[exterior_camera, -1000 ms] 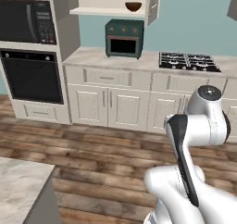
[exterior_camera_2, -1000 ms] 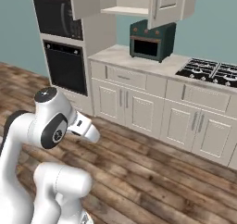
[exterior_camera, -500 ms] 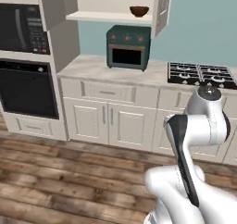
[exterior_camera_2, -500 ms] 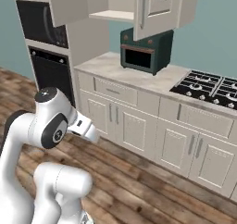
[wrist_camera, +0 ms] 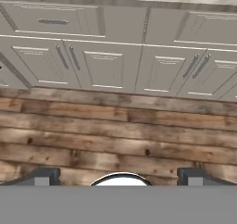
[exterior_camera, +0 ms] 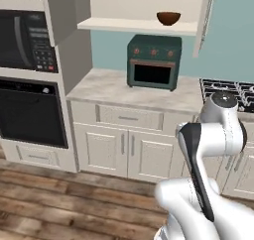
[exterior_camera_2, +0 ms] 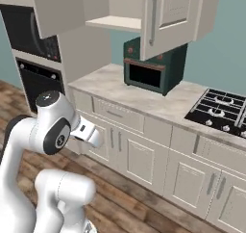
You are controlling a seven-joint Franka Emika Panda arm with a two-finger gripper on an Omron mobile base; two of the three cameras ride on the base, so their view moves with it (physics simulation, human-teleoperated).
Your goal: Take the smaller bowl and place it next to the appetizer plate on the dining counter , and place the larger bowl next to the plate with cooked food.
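Observation:
The smaller bowl (exterior_camera: 168, 18), glossy reddish-brown, stands on the pale shelf (exterior_camera: 134, 26) of an open wall cabinet above the counter. My arm is folded close to the base, well below and short of that shelf. In the hand view my gripper (wrist_camera: 118, 177) points down at the wooden floor and the lower cabinet doors; its fingertips (wrist_camera: 44, 177) stand far apart, open, with nothing between them. The larger bowl, the appetizer plate, the plate with cooked food and the dining counter are out of view.
A dark green toaster oven (exterior_camera: 154, 60) sits on the marble counter (exterior_camera: 124, 88) under the shelf. The open cabinet door (exterior_camera_2: 166, 20) juts out beside it. A microwave (exterior_camera: 25, 40) and wall oven (exterior_camera: 30, 112) stand left, a gas hob (exterior_camera_2: 221, 109) right.
The whole picture has shifted: the base has driven closer to the counter, so cabinets, toaster oven and shelf look larger. The arm keeps its folded pose and the gripper stays open.

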